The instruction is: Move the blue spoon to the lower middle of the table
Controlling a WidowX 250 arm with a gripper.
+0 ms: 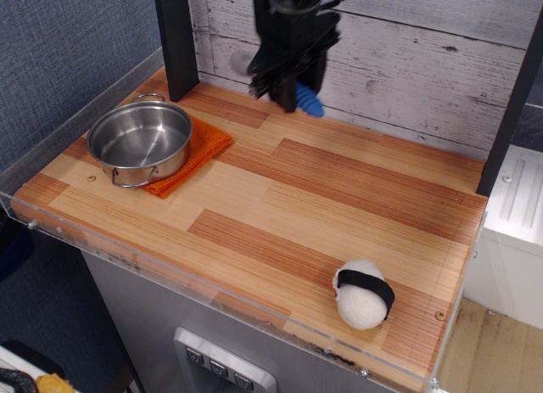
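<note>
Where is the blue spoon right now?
The blue spoon is up in the air, held by the gripper above the table's back edge, right of the pot.

— What sits on the worktop [280,206]?
— A pot [141,140] at the rear left, resting on a cloth [197,153] that sticks out to its right.
— And the front?
— A plush ball [363,293] near the front right corner, well apart from the pot.
— Above?
— The gripper [288,92] holds the spoon [309,100] over the back edge.
</note>
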